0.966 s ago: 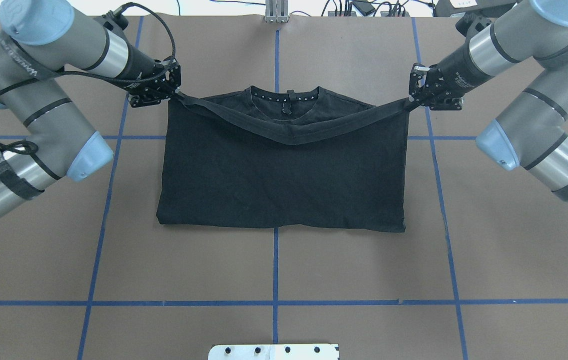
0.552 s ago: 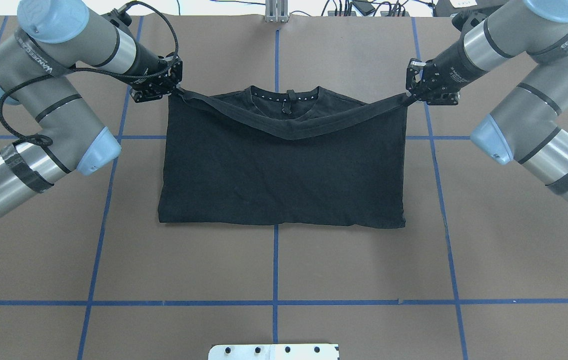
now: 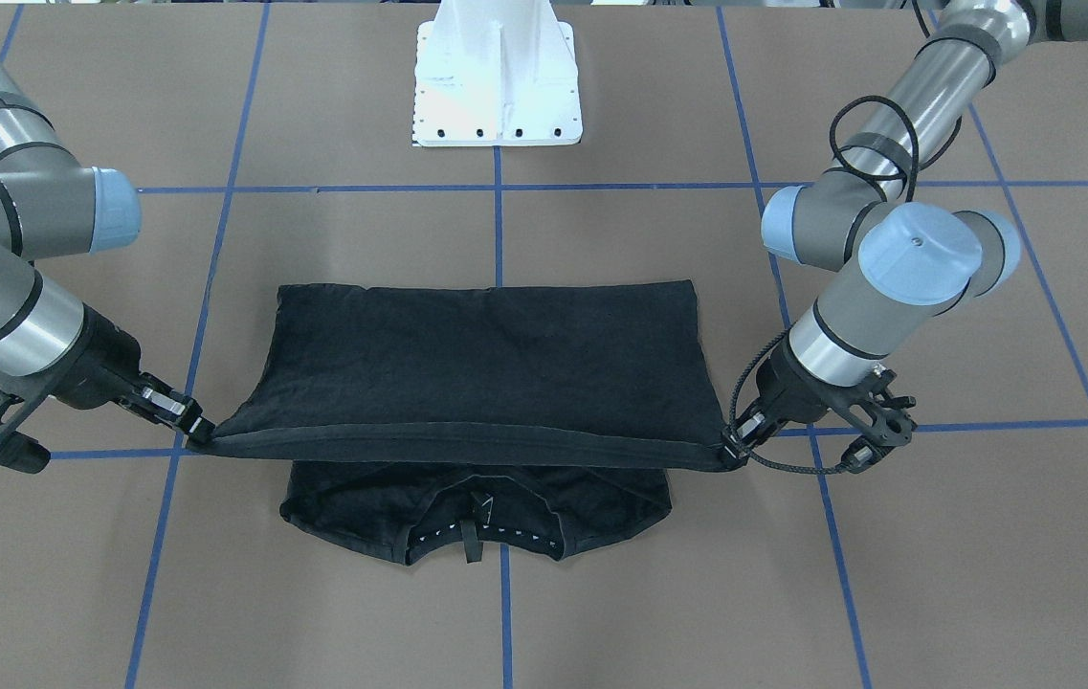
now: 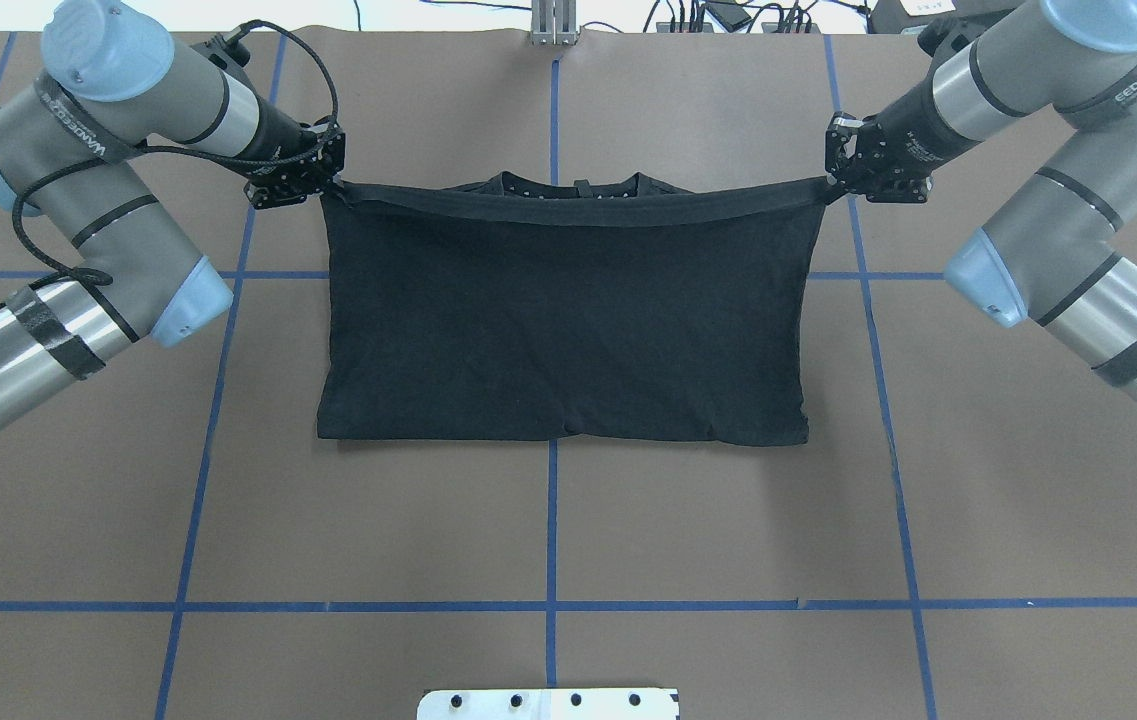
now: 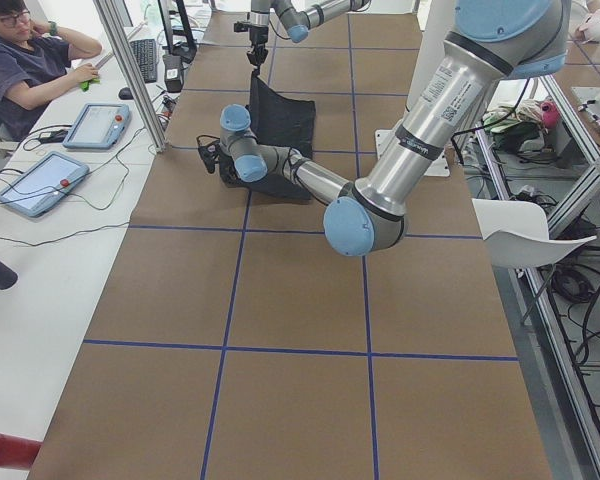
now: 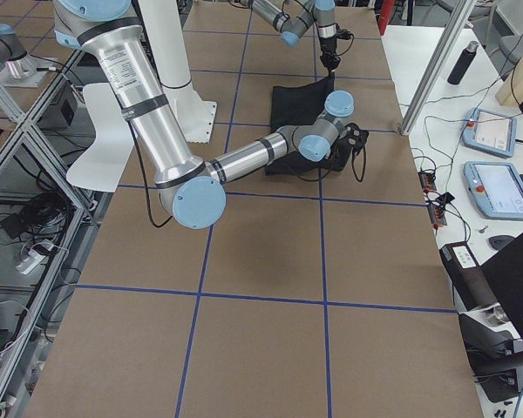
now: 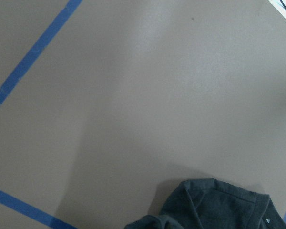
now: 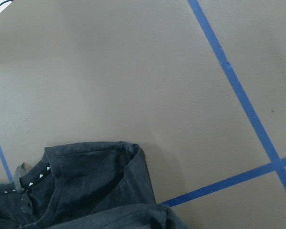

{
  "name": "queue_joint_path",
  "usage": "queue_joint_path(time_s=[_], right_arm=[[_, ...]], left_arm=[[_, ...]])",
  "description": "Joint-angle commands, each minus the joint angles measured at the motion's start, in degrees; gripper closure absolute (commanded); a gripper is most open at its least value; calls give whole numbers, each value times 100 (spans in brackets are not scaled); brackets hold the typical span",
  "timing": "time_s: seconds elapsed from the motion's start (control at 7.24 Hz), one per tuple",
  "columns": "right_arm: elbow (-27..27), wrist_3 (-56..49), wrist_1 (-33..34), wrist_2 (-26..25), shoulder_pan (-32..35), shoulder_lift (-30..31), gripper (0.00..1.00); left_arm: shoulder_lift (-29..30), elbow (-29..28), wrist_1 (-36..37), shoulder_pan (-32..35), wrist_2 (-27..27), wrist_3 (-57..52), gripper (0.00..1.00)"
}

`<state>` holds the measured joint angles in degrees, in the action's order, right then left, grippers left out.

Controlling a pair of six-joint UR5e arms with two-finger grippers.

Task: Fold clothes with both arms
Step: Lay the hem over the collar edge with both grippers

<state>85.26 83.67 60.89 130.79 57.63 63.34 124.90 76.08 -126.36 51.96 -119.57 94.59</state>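
overhead exterior: clamped tight on t-shirt (image 4: 563, 320) hem (image 4: 578, 210) corners with left gripper (image 4: 333, 190) and right gripper (image 4: 828, 188); stretching hem taut, raised just over collar (image 4: 528, 184); rest lying folded on table (image 4: 728, 530).

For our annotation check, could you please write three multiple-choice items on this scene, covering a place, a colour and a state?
1. Where does the T-shirt have its collar?
A. on the side away from the white base
B. against the base
C. folded out of sight

2. What colour are the tape lines?
A. red
B. blue
C. yellow

3. How is the hem between the left tool and right tool?
A. dropped flat
B. bunched in a heap
C. pulled nearly straight

Answers: 1 A, the collar shows beyond the hem, opposite the base; 2 B, the grid is blue; 3 C, both tools pinch its ends.
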Motion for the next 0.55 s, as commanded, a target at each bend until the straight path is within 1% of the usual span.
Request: queue_joint_path(time_s=[0.0, 0.41], right_arm=[[-246, -8, -7, -202, -6, -50, 100], [-256, 53, 2, -194, 2, -190, 100]], left_arm=[[-1, -50, -29, 209, 12, -89, 100], [60, -111, -20, 192, 12, -11, 100]])
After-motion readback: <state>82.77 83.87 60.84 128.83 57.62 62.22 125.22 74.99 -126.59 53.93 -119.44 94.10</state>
